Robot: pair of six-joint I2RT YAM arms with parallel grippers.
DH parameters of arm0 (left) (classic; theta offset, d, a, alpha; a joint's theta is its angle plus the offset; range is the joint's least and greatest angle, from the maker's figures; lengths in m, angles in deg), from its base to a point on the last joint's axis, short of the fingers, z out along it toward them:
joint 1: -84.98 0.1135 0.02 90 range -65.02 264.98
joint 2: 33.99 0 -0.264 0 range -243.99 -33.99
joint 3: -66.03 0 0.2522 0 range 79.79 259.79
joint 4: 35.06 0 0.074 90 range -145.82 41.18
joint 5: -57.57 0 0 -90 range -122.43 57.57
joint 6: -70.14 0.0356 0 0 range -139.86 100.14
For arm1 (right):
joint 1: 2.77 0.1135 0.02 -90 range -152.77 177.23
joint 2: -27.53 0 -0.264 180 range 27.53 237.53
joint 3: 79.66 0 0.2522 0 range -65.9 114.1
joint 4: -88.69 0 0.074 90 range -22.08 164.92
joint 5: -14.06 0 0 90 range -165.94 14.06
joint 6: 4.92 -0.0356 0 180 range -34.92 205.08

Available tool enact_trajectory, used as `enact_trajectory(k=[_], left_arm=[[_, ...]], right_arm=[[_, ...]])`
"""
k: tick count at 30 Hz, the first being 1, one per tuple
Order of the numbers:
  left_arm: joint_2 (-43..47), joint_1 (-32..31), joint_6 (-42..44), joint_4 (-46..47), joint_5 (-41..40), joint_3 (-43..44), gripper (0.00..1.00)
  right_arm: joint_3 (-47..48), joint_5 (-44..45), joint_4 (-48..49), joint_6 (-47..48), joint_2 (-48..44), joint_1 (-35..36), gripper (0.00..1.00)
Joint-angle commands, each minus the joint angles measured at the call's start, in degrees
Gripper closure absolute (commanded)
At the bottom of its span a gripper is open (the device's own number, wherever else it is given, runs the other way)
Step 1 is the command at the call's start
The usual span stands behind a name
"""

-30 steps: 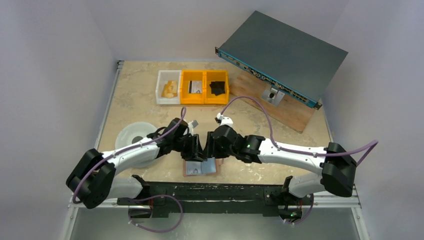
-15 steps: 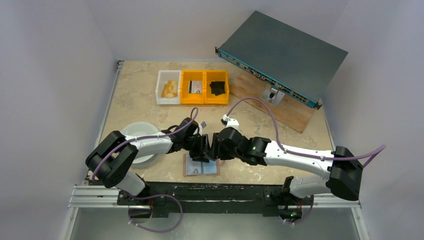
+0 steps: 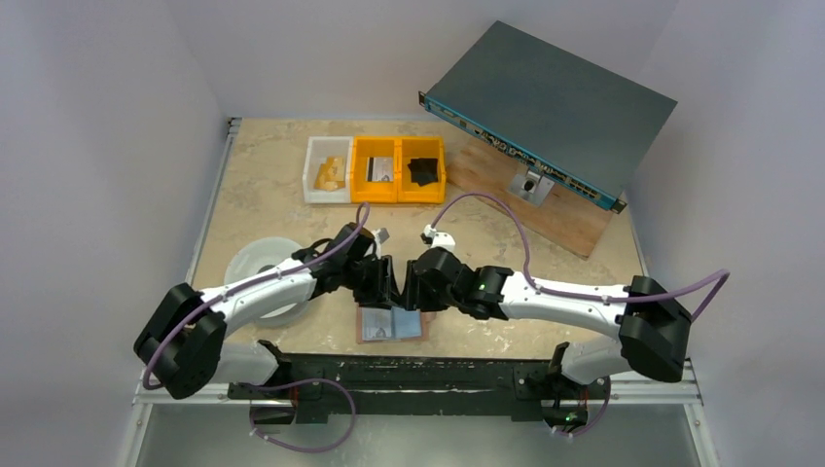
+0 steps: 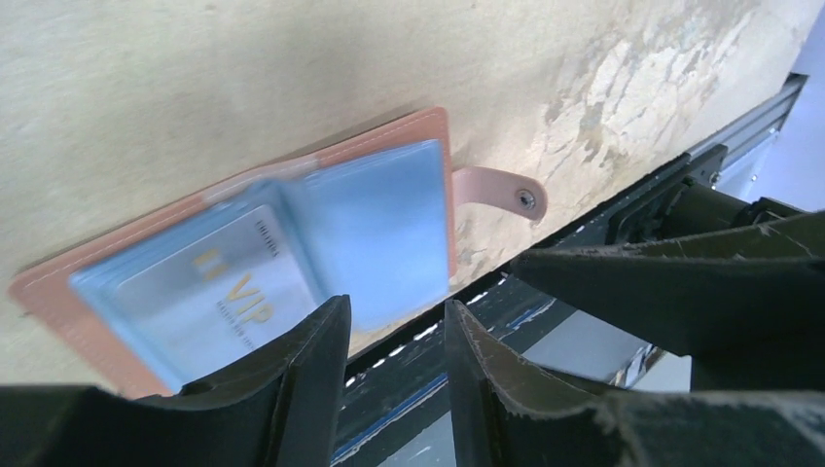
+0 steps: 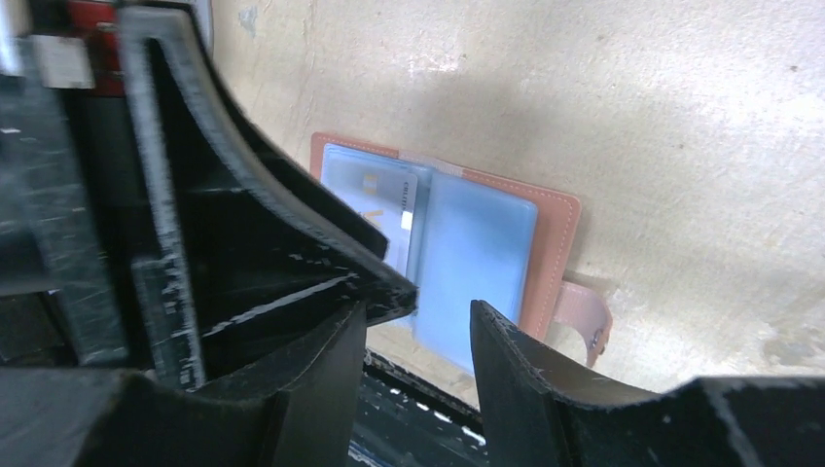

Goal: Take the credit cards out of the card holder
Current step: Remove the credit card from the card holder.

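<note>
Pinkish-tan leather bifold card holder [image 3: 392, 324] lies open at desk's [image 3: 272, 195] near edge, exposing silver-blue plastic card [image 4: 209, 292]; left claw [image 4: 394, 306], right claw [image 5: 416, 311] hover narrowly parted, empty.

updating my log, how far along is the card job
Done: the card holder lies open on the table. In hand: left hand and right hand hover over it, jaws apart, gripping nothing. Left: the VIP card sits in its sleeve; no card is seen out yet.

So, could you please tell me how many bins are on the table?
3, side by side at the far side: the white bin on the left, a yellow bin in the middle, a second yellow bin on the right. None seems hidden.
</note>
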Motion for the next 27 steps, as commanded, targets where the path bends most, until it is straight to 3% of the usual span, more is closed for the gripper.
enact_trajectory(k=[1, 6, 13, 27], left_arm=[[5.34, 2.07, 2.14, -3.19, -2.32, 1.25, 0.6], [10.56, 5.1, 3.73, -7.28, -4.01, -1.42, 0.66], [12.48, 7.11, 4.3, -8.29, -4.39, -4.41, 0.85], [10.36, 7.0, 4.28, -7.88, -7.59, -7.52, 0.95]], right_arm=[[2.76, -3.14, 3.82, 1.14, 2.97, 0.28, 0.56], [2.94, -7.38, 8.65, 1.76, 6.88, 0.28, 0.57], [3.24, -12.83, 15.06, 0.7, 13.57, 0.28, 0.59], [0.26, -13.39, 19.06, -0.8, 17.58, -0.97, 0.63]])
